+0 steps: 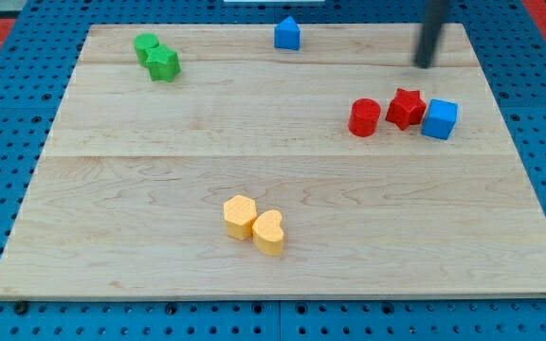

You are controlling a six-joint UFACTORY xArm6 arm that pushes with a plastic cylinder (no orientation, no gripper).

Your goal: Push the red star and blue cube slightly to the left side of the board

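The red star [406, 108] lies at the board's right, with the blue cube [440, 118] touching its right side and a red cylinder [364, 117] just to its left. My tip [426, 65] is above these blocks in the view, near the board's top right, a little above the gap between star and cube and apart from both.
A blue triangular block [287, 34] sits at the top centre. Two green blocks [157, 56] sit together at the top left. Two yellow blocks [254, 224], a hexagon and a heart, touch at the lower middle. The wooden board [159, 180] rests on a blue pegboard.
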